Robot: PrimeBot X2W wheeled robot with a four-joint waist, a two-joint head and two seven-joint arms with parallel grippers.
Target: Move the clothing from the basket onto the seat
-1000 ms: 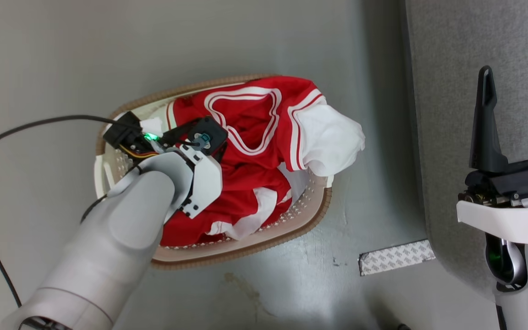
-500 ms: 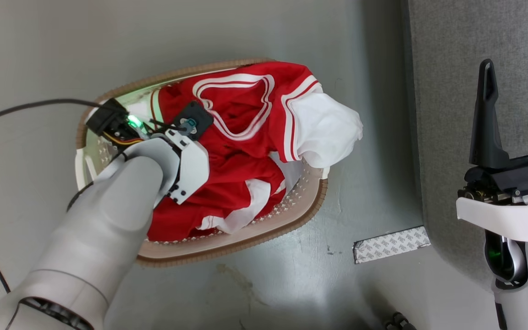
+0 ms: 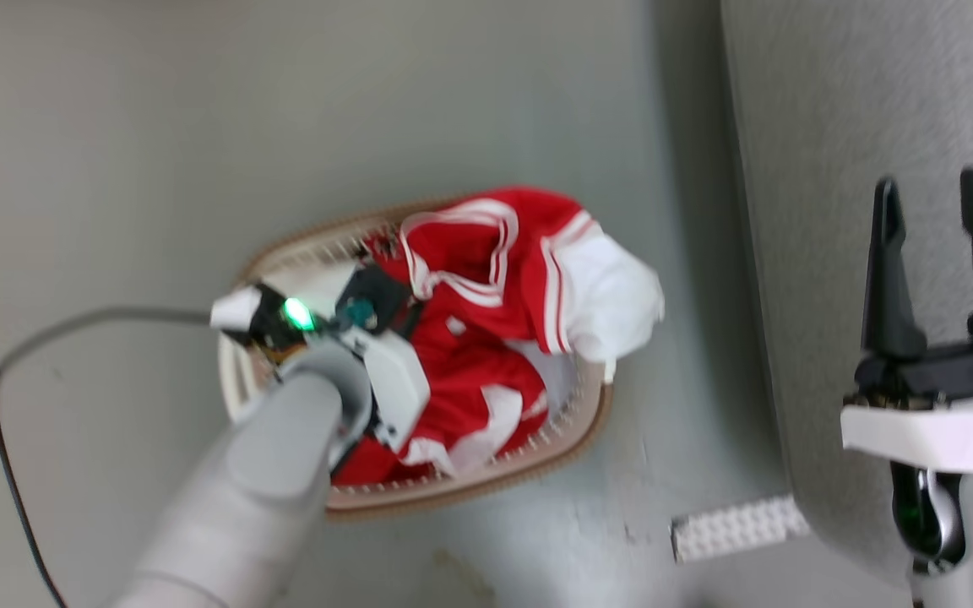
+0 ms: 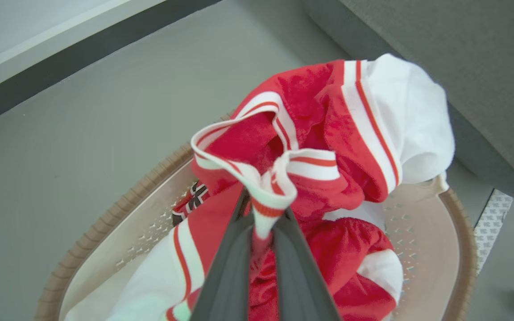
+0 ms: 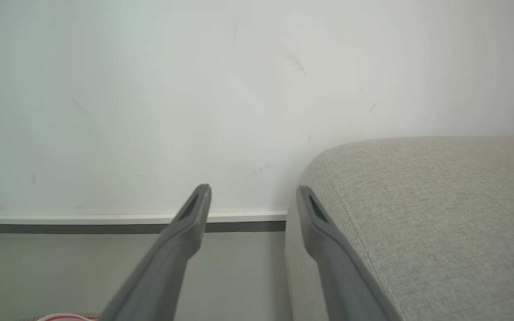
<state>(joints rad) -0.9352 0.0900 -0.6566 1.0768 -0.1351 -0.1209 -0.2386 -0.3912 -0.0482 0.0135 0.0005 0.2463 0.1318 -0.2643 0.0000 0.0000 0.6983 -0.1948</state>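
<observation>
Smooth grey floor [image 3: 453, 101] bears the oval, perforated basket [image 3: 470, 494] with its brown woven-look rim. Inside the basket, soft red-and-white clothing [image 3: 461, 355] lies crumpled, its striped trim pinched by the left gripper [image 4: 263, 214]. Right of the basket, above the textured grey seat [image 3: 833, 127], the right gripper [image 3: 934, 245] gapes empty.

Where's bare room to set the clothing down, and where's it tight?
Free: the visible seat top, bare from its rounded edge past the open right gripper; floor strip between basket and seat. Crowded: basket, heaped with clothing, left gripper shut on the collar trim.
</observation>
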